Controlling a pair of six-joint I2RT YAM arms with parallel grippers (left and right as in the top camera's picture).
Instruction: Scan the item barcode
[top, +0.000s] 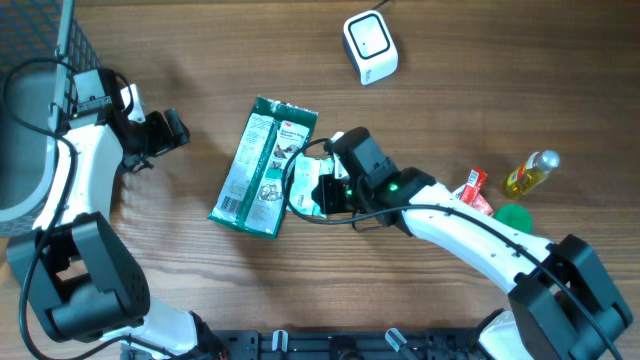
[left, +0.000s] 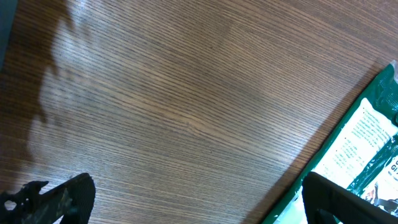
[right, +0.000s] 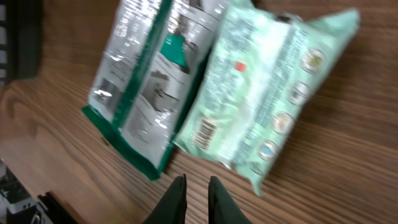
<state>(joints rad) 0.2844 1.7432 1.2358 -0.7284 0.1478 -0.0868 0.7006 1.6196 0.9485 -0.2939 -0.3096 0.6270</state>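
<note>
A dark green packet (top: 262, 165) lies flat at the table's middle. A pale green packet (top: 303, 185) rests against its right side, partly hidden under my right gripper (top: 328, 192). In the right wrist view the pale packet (right: 261, 87) shows a barcode (right: 204, 132) near its lower left corner. My right gripper (right: 194, 186) hovers just short of that corner, shut, with nothing between its fingers. The white scanner (top: 370, 46) stands at the back. My left gripper (top: 165, 130) is open at the far left, over bare wood (left: 196, 205), with the dark packet (left: 367, 143) by its right finger.
A yellow bottle (top: 530, 172), a red sachet (top: 475, 188) and a green lid (top: 515, 215) sit at the right. A dark mesh basket (top: 40, 45) and a grey bin (top: 20, 150) stand along the left edge.
</note>
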